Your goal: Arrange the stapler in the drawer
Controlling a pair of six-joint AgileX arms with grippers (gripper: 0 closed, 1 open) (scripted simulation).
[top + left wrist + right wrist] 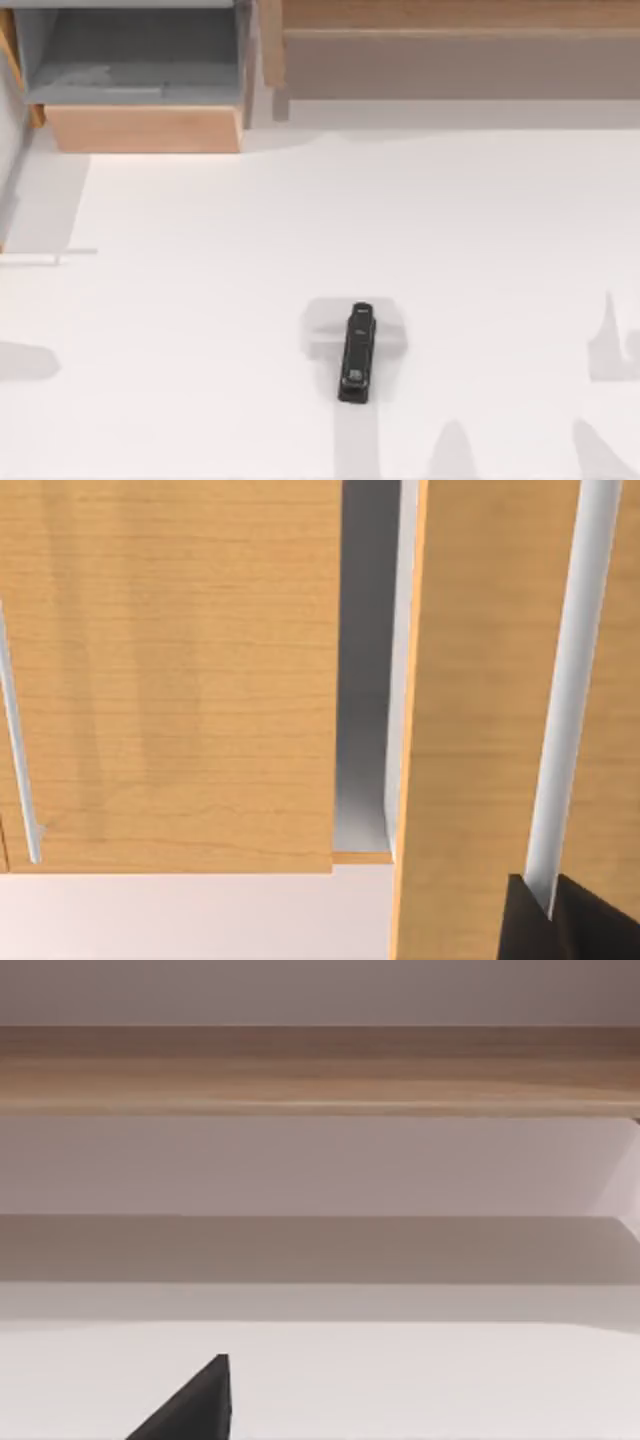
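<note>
The stapler (358, 352), a small black bar, lies flat on the white table in the top view's lower middle, its long side running near to far. The drawer (145, 128) stands pulled open at the far left, with its tan front panel facing the table and grey walls and floor behind; nothing lies inside it. A dark tip of my left gripper (565, 920) shows in the left wrist view, close to light wooden panels (170, 670). In the right wrist view a dark tip of my right gripper (190, 1408) hangs over the white table, facing the long wooden unit.
A long wide wooden unit (450, 55) with a grey-brown face runs along the far right edge of the table. A grey gap (365, 660) separates the wooden panels in the left wrist view. Arm shadows fall on the table's near edge.
</note>
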